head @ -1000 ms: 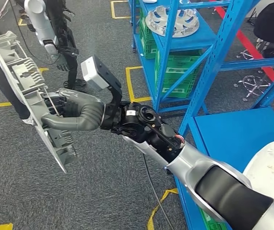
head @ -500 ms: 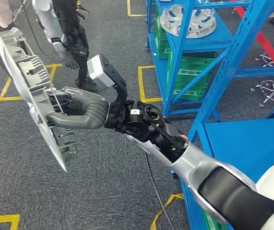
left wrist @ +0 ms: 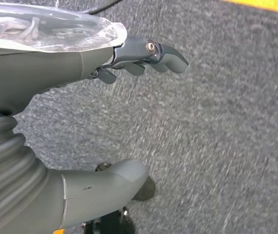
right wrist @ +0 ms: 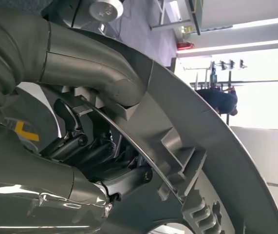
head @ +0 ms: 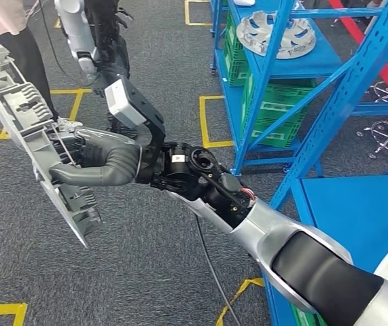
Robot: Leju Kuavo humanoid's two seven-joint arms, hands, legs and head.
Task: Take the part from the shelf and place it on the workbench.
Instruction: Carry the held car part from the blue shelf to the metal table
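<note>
— What changed in that last second?

— The whole head view shifted, so you turned the robot; the shelf [head: 263, 88] slid toward the right of the frame. The part [head: 32, 136] stayed at the left of the frame, over the carpet.

— Was the grip kept?

— Yes. The right hand [head: 86, 159] still clasped the part, thumb under, fingers hooked into its ribs. The left hand [left wrist: 104, 117] hung over the carpet, fingers apart, holding nothing.

— And the task?

— I'd judge the pickup was done and the carry under way; the workbench wasn't identifiable.
</note>
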